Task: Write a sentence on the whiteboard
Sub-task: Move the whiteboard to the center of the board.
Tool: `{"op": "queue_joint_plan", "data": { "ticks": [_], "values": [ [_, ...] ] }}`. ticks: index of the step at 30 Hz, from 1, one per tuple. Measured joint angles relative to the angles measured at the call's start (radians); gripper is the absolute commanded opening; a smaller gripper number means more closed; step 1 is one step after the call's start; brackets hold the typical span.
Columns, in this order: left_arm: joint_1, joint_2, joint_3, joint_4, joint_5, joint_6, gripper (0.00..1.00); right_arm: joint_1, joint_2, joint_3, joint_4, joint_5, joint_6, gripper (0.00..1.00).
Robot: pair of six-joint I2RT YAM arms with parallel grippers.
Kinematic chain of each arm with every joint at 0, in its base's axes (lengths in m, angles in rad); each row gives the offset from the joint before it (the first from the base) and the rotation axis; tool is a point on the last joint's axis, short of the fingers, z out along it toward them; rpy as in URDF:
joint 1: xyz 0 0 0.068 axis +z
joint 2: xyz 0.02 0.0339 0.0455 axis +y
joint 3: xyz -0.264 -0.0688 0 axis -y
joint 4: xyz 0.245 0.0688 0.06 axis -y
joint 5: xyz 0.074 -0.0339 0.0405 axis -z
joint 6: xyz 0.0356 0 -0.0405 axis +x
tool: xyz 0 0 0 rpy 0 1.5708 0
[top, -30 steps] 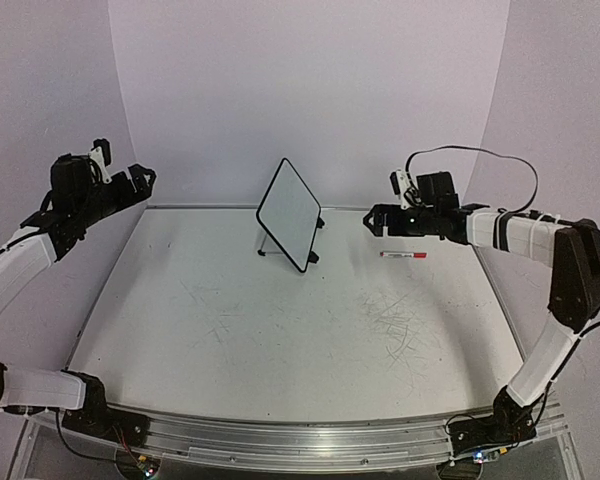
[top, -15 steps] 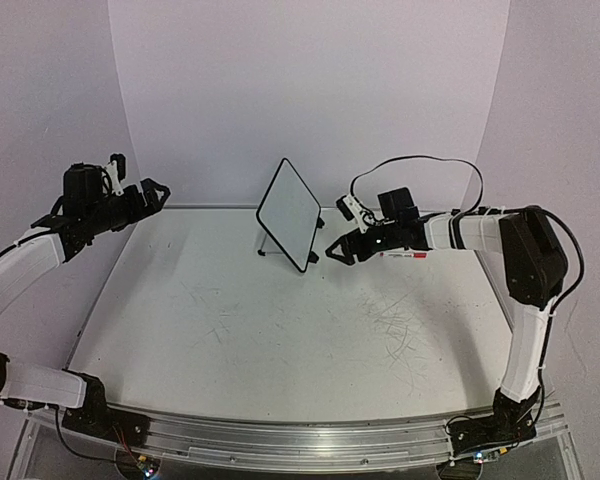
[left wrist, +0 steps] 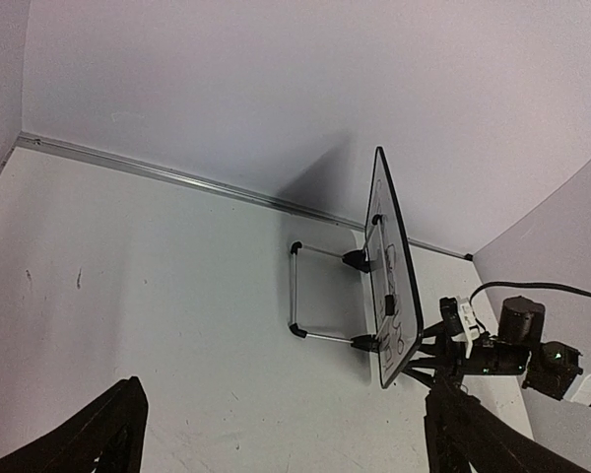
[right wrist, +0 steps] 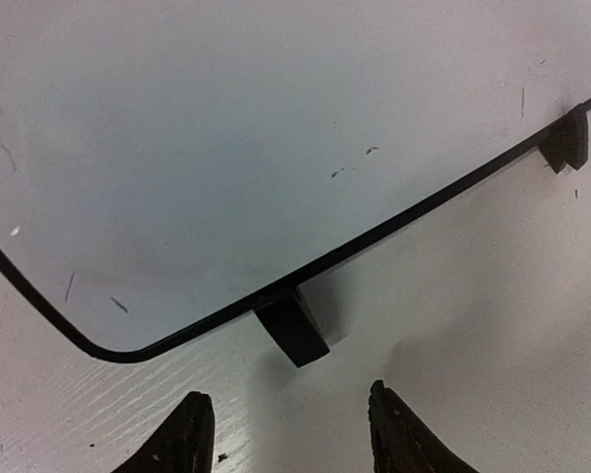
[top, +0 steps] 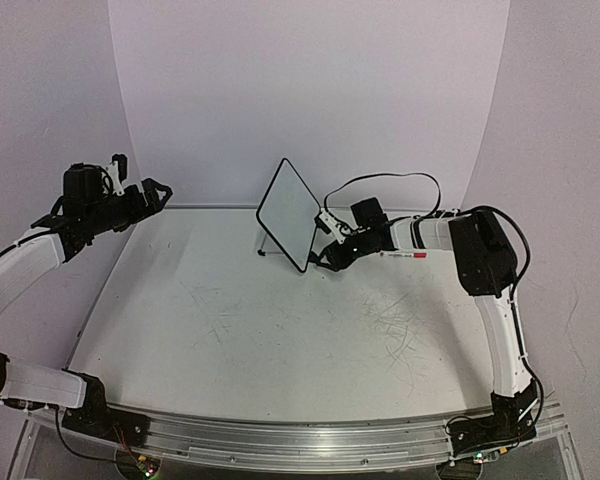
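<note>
Two tools: R tool (right wrist: 288, 419) part-spread, L tool (top: 156, 190) wide (both empty).
Whiteboard (top: 290, 212): bottom edge just ahead of R tool.

Setting. A white counter (top: 230, 330), its surface marked by fine grey scuffs and scratches (top: 400, 320), densest toward the near right. A plain, pale lavender back wall (top: 310, 90) rises from the far edge, where a thin metal strip (left wrist: 177, 177) runs along the junction. Side panels of the same colour stand at left (top: 40, 80) and right (top: 560, 100). An aluminium rail (top: 300, 435) borders the near edge. Lighting is soft and even, with faint shadows.
</note>
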State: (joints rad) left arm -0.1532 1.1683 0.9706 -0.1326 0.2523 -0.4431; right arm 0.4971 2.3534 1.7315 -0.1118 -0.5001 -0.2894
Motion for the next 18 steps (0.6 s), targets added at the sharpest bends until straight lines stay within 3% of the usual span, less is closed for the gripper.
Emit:
{"op": "queue_joint_plan", "data": {
  "ticks": [10, 14, 18],
  "values": [
    [0.0, 0.0, 0.0, 0.0, 0.014, -0.001, 0.99, 0.03, 0.124, 0.218, -0.138, 0.045, -0.05, 0.35],
    [0.0, 0.0, 0.0, 0.0, 0.018, -0.001, 0.99, 0.032, 0.144, 0.267, -0.175, 0.045, -0.065, 0.22],
    [0.0, 0.0, 0.0, 0.0, 0.018, -0.001, 0.99, 0.032, 0.149, 0.277, -0.186, 0.047, -0.075, 0.19]
  ]
}}
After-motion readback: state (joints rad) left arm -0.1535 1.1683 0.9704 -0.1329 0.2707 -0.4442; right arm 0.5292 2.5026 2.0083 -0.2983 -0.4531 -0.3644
